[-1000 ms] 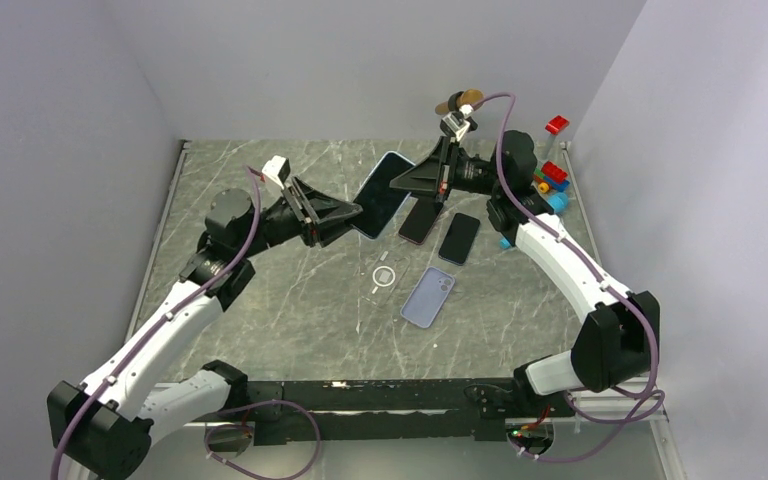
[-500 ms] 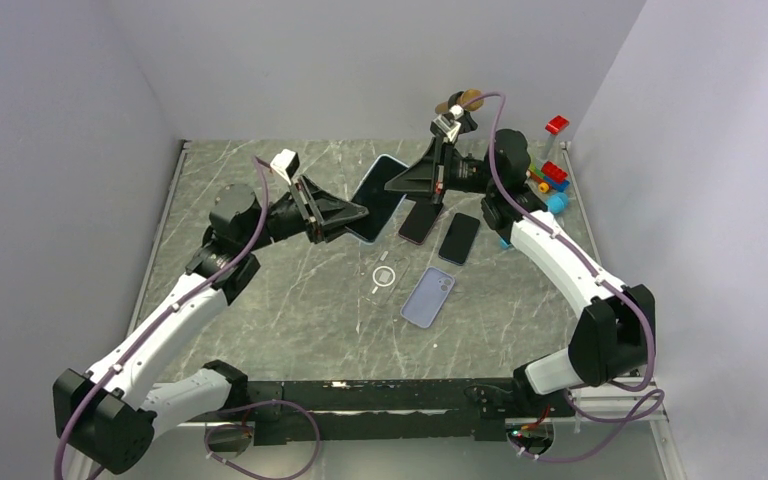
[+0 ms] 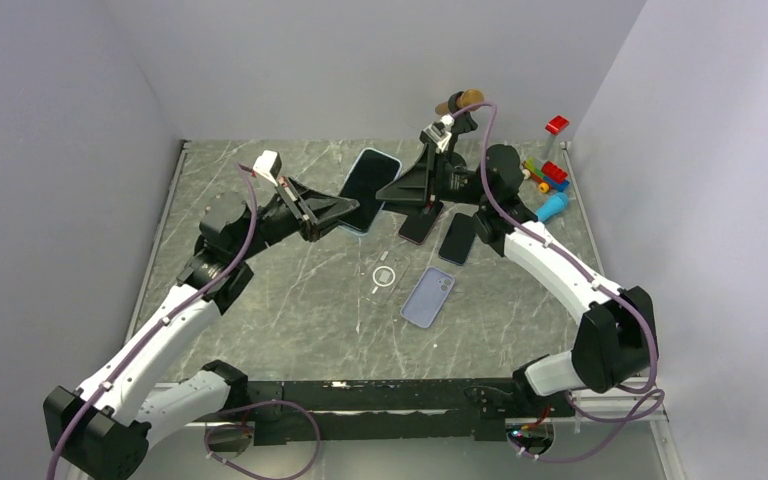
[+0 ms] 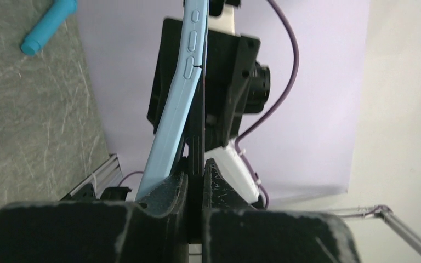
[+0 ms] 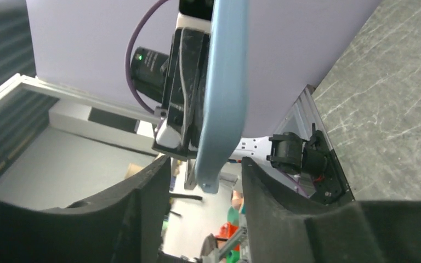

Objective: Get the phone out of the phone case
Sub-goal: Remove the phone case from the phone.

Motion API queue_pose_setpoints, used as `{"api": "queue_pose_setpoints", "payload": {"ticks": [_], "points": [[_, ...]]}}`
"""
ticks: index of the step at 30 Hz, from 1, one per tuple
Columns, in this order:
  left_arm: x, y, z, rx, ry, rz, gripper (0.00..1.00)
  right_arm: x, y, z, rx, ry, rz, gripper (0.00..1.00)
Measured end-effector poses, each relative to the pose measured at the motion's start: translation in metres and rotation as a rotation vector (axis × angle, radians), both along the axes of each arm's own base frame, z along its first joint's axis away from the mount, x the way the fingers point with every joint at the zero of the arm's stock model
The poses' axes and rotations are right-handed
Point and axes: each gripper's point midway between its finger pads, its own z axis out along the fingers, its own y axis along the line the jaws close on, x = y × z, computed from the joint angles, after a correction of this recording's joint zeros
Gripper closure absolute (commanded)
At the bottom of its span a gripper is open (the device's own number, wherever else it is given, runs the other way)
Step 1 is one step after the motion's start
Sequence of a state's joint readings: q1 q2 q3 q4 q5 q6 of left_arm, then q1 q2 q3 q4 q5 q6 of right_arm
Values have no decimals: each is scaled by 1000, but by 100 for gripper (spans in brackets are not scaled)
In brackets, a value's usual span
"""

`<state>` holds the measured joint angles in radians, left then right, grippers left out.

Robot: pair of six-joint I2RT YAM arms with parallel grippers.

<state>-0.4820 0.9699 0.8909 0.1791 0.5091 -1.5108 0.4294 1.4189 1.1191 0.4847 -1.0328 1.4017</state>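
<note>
A phone in a light blue case (image 3: 365,188) is held in the air above the back of the table. My left gripper (image 3: 347,211) is shut on its lower end. In the left wrist view the fingers (image 4: 195,170) pinch the thin black phone (image 4: 202,123), and the blue case (image 4: 176,107) bends away from it to the left. My right gripper (image 3: 390,191) is open at the phone's right edge. In the right wrist view the case's end (image 5: 222,93) hangs between the spread fingers (image 5: 205,178), apart from both.
On the table lie a dark red phone (image 3: 417,226), a black phone (image 3: 457,238), a lavender phone case (image 3: 428,297) and a clear ring (image 3: 385,276). Toy bricks (image 3: 552,174) and a blue cylinder (image 3: 551,207) sit at the back right.
Both grippers and the cased phone have moved only slightly. The right gripper has stayed at the phone's right edge.
</note>
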Motion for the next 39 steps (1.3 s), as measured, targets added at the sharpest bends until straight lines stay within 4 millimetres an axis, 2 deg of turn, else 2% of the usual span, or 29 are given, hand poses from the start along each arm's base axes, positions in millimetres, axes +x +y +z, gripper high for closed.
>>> {"api": "queue_pose_setpoints", "payload": {"ticks": [3,8,9,11,12,19,23,30,35,39], "points": [[8,5,-3,-13,23,53,100,-9,3,0,14,-30,18,32],[14,9,-5,-31,51,102,100,-19,2,8,46,-103,24,30],[15,11,-4,-35,51,110,100,-22,2,9,48,-113,26,33],[17,13,-1,-43,52,130,100,-25,2,8,45,-134,22,54],[17,14,0,-47,50,138,100,-27,2,7,35,-141,15,58],[19,19,7,-70,38,169,100,-44,19,-6,-23,-155,21,59],[20,19,8,-75,43,172,100,-50,27,-13,-44,-139,33,63],[20,19,10,-83,42,171,100,-44,34,-19,-65,-119,11,64],[21,20,10,-86,44,181,100,-39,37,-17,-66,-112,-6,69],[22,20,10,-86,44,185,100,-35,41,-15,-64,-108,-23,69]]}}
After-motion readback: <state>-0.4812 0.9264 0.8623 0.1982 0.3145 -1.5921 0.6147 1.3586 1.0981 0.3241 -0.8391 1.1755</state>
